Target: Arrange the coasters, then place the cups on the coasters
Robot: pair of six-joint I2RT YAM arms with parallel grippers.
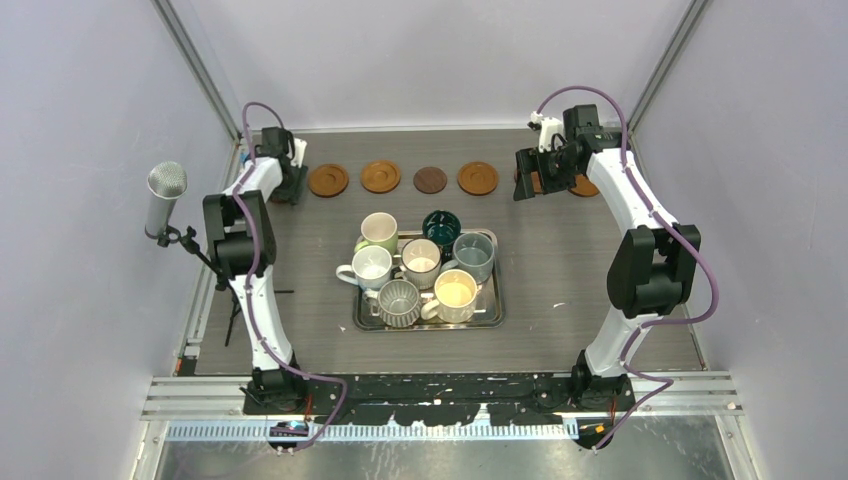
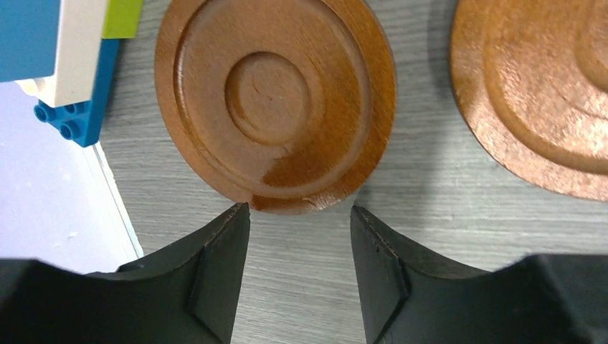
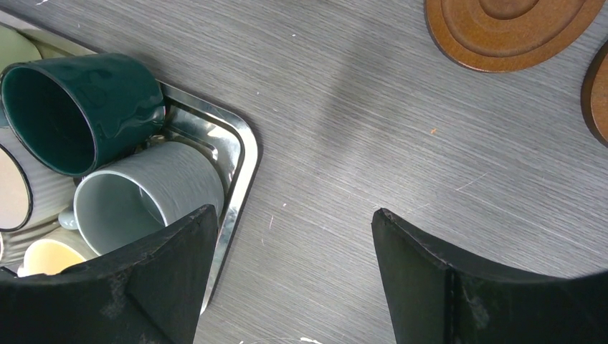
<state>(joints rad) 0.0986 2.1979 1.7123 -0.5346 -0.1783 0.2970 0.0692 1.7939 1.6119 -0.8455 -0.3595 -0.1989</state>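
We see our left claw [image 2: 300, 209] partly spread, brown coaster [image 2: 272, 93] just beyond its tips, right claw [image 3: 292, 212] spread wide above the tabletop [image 3: 344, 129]

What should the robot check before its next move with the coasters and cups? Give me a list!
1. Left gripper empty: ok, jaws apart, only table between them.
2. Right gripper empty: ok, jaws wide apart, nothing between them.
3. Nearest coaster lying flat, just ahead of the left fingertips: ok.
4. All coasters set in the row: cannot tell. Four show clearly from above, and the right arm hides part of the rest.
5. Cups on coasters: not ok. They crowd the tray, and none sits on a coaster.
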